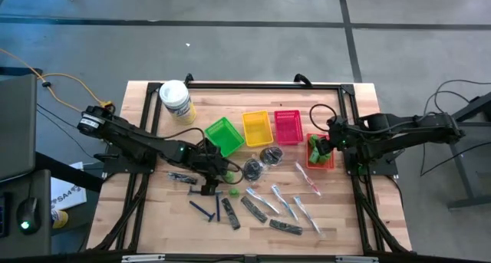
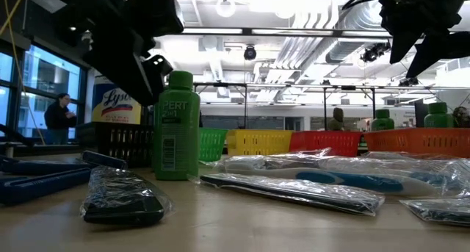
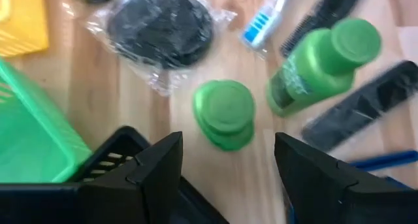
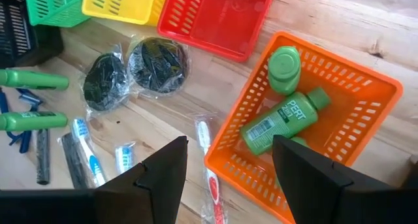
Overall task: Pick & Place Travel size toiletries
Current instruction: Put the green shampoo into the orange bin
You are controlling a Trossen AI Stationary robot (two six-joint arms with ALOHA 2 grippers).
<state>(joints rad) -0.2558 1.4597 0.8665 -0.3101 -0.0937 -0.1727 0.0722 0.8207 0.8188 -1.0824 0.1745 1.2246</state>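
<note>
One upright green bottle (image 3: 224,113) beneath left gripper (image 3: 225,162)

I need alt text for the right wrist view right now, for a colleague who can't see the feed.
The open right end effector hovers above an orange basket holding green bottles, one lying on its side and one upright. Beside it on the wooden table sit an empty red basket, two bagged dark round pieces and packaged toothbrushes.
</note>
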